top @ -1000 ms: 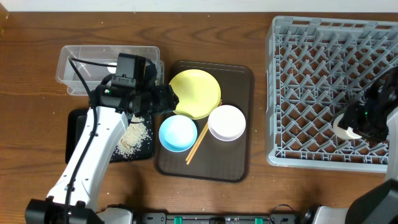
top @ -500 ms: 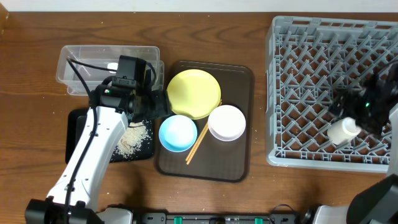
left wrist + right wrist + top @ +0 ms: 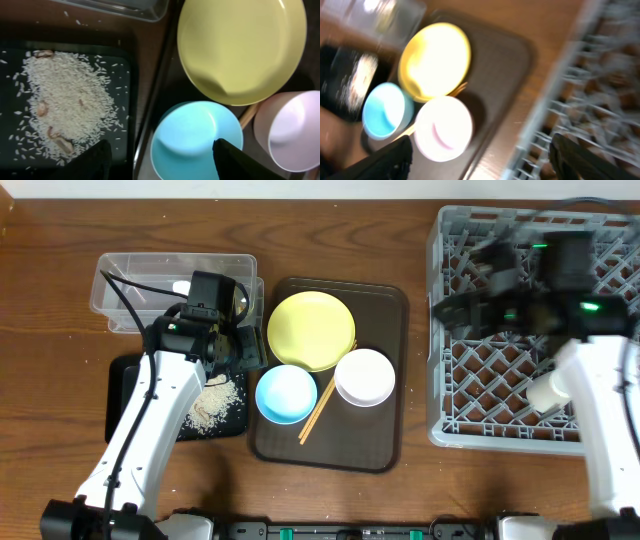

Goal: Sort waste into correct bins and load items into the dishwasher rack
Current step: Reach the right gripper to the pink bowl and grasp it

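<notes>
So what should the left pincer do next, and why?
Probably drop lower and close on the light blue bowl at its rim. The left pincer hangs open right above that rim, holding nothing, and the bowl is not yet in the dishwasher rack.

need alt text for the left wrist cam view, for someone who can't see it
The open left gripper hangs over the boundary between a black tray holding a heap of rice and a light blue bowl. A yellow plate and a white bowl sit by the blue bowl on a brown tray.
</notes>
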{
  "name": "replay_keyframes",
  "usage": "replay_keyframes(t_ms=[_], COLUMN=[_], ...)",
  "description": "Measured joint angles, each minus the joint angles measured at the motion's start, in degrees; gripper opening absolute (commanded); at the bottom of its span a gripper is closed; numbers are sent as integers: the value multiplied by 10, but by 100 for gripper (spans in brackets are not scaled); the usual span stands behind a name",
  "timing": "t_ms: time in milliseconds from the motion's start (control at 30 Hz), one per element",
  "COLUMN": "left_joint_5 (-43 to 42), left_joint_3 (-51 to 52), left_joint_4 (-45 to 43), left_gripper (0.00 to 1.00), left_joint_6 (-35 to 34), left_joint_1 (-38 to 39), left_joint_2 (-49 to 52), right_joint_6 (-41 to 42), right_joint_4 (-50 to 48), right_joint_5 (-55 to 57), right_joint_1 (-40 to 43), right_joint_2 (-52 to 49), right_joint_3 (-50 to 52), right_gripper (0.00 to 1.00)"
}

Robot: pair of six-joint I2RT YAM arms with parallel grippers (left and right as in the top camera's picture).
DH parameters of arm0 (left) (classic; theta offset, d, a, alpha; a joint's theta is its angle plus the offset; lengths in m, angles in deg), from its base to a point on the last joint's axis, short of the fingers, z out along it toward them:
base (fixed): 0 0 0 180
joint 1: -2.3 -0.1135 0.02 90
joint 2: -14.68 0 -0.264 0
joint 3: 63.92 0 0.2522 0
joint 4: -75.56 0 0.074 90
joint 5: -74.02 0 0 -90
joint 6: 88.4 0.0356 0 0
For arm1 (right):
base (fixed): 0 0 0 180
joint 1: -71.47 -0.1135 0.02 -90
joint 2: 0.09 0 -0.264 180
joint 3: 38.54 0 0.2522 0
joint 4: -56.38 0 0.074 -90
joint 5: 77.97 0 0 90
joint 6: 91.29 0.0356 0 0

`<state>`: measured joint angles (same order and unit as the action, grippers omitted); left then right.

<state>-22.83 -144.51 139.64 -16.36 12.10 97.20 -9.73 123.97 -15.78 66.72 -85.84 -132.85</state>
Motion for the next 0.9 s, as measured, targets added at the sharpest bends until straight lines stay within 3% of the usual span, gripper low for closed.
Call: replay_keyframes(t_ms=[233, 533, 767, 900], left_joint_5=[19, 26, 28, 28], left_joint_3=[0, 0, 0, 0], left_joint_4=[3, 12, 20, 20], left_gripper=[68, 68, 68, 68], left_joint_6=[0, 0, 0, 0], left_joint_1=[0, 0, 0, 0], left_joint_2=[0, 0, 0, 0], right_joint_6=[-10, 34, 59, 65], right_joint_4=[6, 13, 22, 23], right_joint_5=[57, 119, 133, 137], right_joint_1=[-111, -164, -164, -164], right_joint_2=[-80, -196, -260, -273], right_joint_3=[0, 0, 0, 0], right_gripper=[73, 57, 39, 20])
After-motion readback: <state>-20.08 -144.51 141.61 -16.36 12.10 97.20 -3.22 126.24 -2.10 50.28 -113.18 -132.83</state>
